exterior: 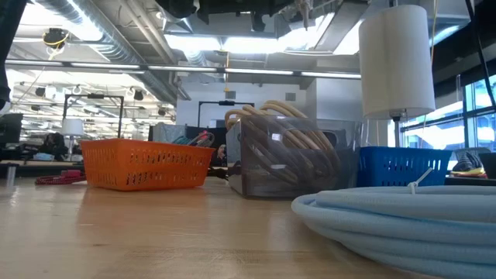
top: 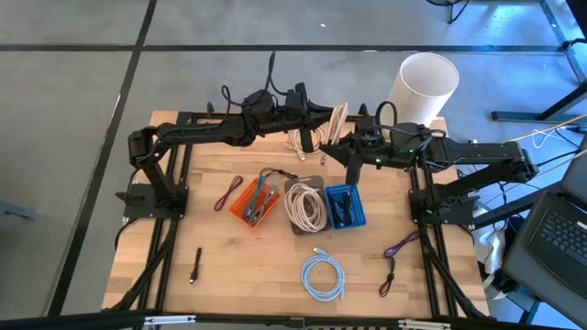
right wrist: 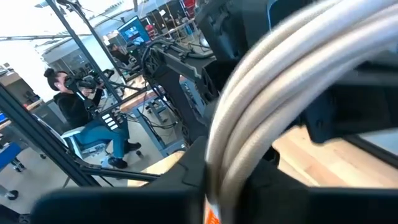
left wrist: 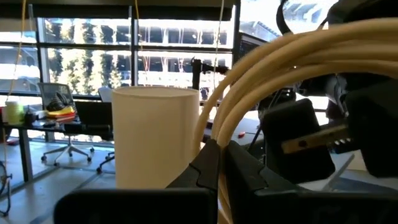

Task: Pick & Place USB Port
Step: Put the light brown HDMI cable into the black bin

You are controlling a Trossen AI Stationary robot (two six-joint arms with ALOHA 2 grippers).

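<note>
Holding one cream cable (top: pixel 337 122): left end effector (top: pixel 323 117) clamped, right end effector (top: pixel 341 147) too; three baskets.

- An orange basket (top: pixel 254 201), a clear bin (top: pixel 304 207) with a coiled beige cable, and a blue basket (top: pixel 344 206) sit side by side on the desk (top: pixel 257 266).
- A light-blue coiled cable (top: pixel 323 276) lies nearer the desk's front.
- A white cylinder (top: pixel 425 84) stands behind.
- A seated person (right wrist: pixel 84 109) appears beyond.
</note>
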